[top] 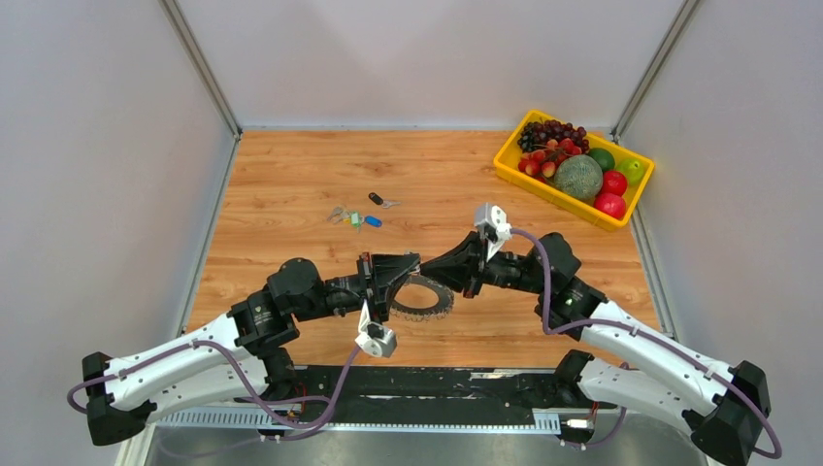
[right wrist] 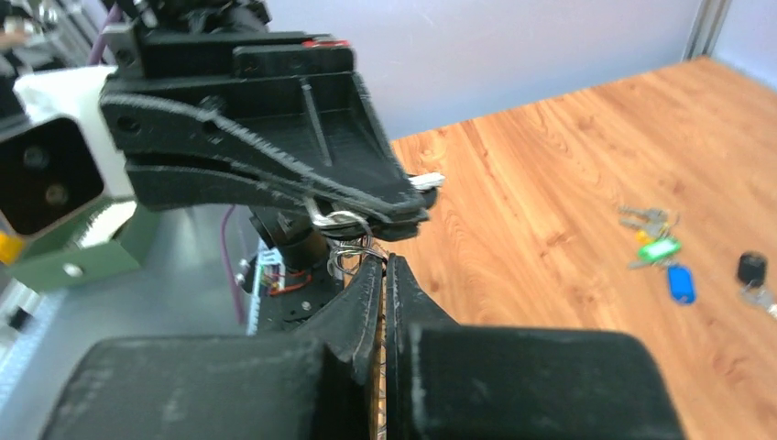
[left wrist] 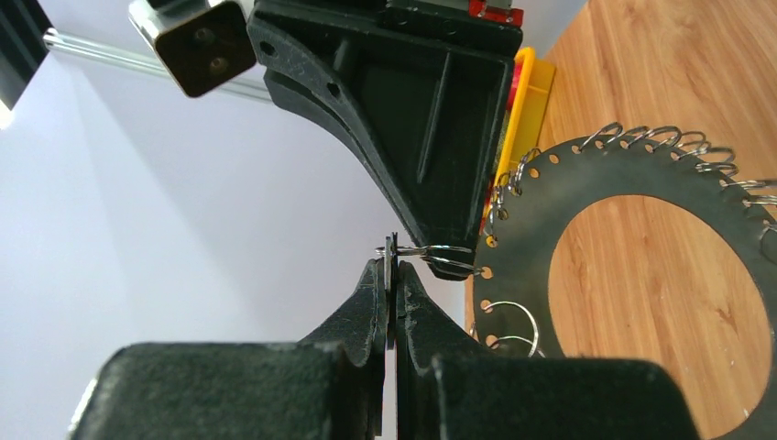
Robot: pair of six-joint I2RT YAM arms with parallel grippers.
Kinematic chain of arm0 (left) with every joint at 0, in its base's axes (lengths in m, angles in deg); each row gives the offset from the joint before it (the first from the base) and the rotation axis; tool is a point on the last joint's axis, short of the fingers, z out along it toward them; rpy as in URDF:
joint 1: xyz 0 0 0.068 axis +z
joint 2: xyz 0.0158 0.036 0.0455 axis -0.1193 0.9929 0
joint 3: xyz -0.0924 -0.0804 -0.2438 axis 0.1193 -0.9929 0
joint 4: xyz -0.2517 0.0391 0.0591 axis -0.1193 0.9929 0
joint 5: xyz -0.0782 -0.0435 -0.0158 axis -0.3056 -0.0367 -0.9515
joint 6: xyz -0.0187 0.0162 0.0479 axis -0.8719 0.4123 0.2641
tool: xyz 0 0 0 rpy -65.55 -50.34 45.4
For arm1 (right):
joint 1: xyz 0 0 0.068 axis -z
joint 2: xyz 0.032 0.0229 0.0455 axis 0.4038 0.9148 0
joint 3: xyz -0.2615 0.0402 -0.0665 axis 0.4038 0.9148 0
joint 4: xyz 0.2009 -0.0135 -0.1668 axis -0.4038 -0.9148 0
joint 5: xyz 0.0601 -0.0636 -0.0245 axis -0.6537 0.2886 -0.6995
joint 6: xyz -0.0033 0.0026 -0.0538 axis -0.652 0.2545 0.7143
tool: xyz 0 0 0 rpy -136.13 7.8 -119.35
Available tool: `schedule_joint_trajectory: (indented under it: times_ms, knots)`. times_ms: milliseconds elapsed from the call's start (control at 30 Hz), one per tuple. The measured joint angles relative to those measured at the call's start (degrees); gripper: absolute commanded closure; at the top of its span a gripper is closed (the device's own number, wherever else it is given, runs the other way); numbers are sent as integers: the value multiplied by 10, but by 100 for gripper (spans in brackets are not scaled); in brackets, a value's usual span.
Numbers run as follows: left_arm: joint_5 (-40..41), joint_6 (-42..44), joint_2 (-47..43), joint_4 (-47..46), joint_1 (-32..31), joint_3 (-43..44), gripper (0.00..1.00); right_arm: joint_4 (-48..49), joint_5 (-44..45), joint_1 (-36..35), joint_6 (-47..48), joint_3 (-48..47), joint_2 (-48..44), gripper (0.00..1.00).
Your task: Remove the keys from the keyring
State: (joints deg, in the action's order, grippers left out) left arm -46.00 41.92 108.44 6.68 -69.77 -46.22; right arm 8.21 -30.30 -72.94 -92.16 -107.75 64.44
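Left fingers [left wrist: 362,307] clamped shut on thin key [right wrist: 427,181] — silver tip pokes past them toward right arm, long axis along fingers. Right fingers [right wrist: 412,302] pressed nearly together, nipping small wire loop [left wrist: 414,250] right at left fingertips. We see keyring [top: 439,309] hanging above wooden counter [top: 311,175], just below and beside both tips: flat dark grey disc, wide open centre, holes punched round rim, thin wire loops threaded through. Loose keys [top: 351,217] with green and blue tags lie well apart, farther back.

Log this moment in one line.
left pincer: shut on key | right pincer: shut on split ring | keyring: under pincers
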Motion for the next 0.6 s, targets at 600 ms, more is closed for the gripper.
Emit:
schedule_joint_trajectory:
  times_ms: [600]
  knots:
    - [-24, -3, 52, 0, -11, 0, 100, 77, 38, 150, -591, 79, 80, 99]
